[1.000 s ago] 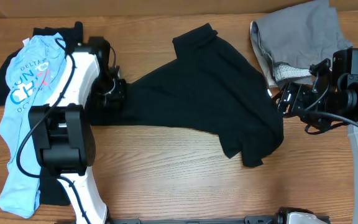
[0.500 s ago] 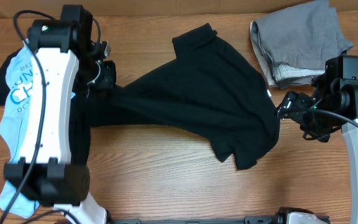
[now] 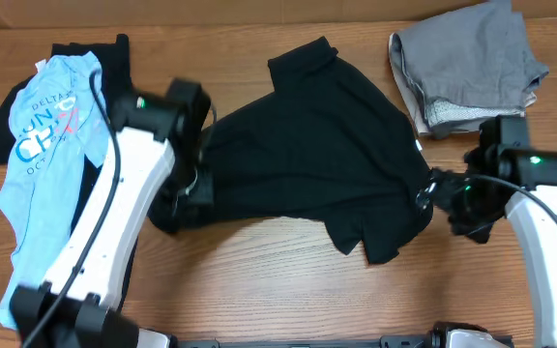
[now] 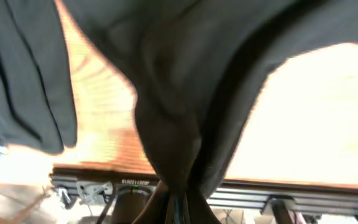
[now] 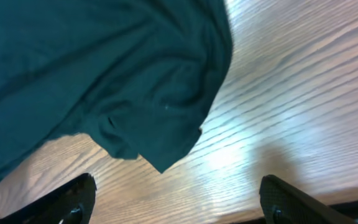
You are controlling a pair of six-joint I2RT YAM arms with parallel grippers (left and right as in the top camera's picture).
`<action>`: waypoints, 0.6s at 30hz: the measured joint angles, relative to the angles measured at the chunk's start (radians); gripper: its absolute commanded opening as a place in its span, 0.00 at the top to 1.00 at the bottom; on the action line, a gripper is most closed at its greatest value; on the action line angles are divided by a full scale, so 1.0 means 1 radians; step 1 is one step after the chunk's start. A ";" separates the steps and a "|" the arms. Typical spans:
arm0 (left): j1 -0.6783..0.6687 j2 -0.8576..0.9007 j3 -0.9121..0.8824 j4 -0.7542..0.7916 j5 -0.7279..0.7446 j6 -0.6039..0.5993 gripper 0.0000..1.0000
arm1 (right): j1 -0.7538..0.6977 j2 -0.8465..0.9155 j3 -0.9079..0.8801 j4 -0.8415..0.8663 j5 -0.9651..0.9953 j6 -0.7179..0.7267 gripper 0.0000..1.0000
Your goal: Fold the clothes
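Overhead: the black T-shirt (image 3: pixel 327 155) lies mid-frame on the counter (image 3: pixel 259 280), bunched rather than flat. Its long axis runs left to right across the frame, one sleeve points to the upper middle, and a loose corner hangs toward the lower right. The left gripper (image 3: pixel 190 190) is at the shirt's left end and the right gripper (image 3: pixel 433 190) is at its right edge. The light blue T-shirt (image 3: pixel 37 184) waits at far left, and the grey garments (image 3: pixel 462 58) are at upper right. The step looks like spreading this shirt flat before any fold.

Left wrist: black cloth gathers into a narrow neck at the bottom centre, where the left gripper (image 4: pixel 176 208) is pressed together, pinching the shirt.

Right wrist: the right gripper (image 5: pixel 176 202) is spread wide and holds nothing. The shirt fills the upper left, its corner just ahead over bare wood. Next, this gripper probably needs to reach that edge, close on it and draw rightward against the left's hold.
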 measured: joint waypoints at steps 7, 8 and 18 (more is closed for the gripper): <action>0.000 -0.261 -0.301 0.116 -0.004 -0.149 0.96 | 0.000 0.000 -0.198 0.106 -0.086 0.071 0.24; 0.000 -0.285 -0.324 0.124 -0.004 -0.168 0.96 | 0.000 0.000 -0.227 0.120 -0.091 0.085 0.26; 0.000 -0.425 -0.481 0.195 -0.042 -0.347 0.96 | 0.159 0.000 -0.441 0.330 -0.150 0.240 0.30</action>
